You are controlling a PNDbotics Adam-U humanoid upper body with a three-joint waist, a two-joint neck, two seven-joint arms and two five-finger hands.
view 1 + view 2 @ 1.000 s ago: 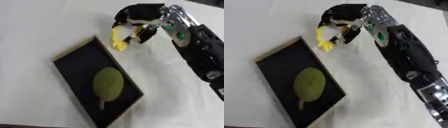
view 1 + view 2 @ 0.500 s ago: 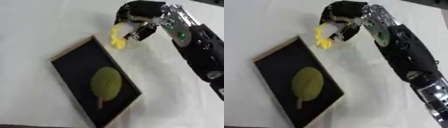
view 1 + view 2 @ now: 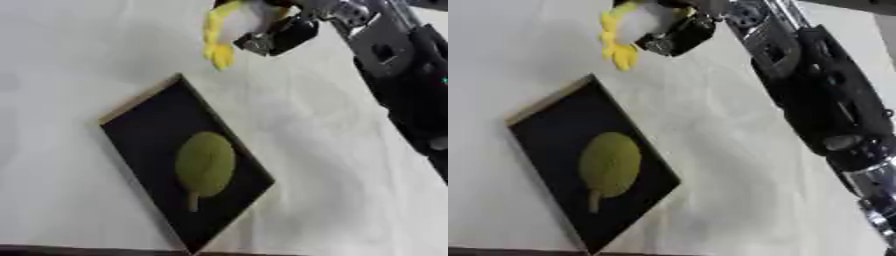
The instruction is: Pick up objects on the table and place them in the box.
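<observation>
My right hand (image 3: 276,35) is at the top of the view, its fingers curled round a yellow object (image 3: 219,37) that hangs down from it above the white table. The object's lower tip hovers just beyond the far corner of the black box (image 3: 144,142). Inside the box lies a green leaf-shaped object (image 3: 204,165) with a short stem pointing toward me. My right forearm (image 3: 824,105) runs down the right side of the view. My left hand shows in neither view.
The box lies askew on a white cloth-covered table (image 3: 350,190), its long side running from upper left to lower right. A dark table edge (image 3: 87,249) shows along the bottom.
My right hand has lifted the yellow object higher and farther from me, toward the top of the view. The whole picture has barely shifted, so the camera stayed about still.
</observation>
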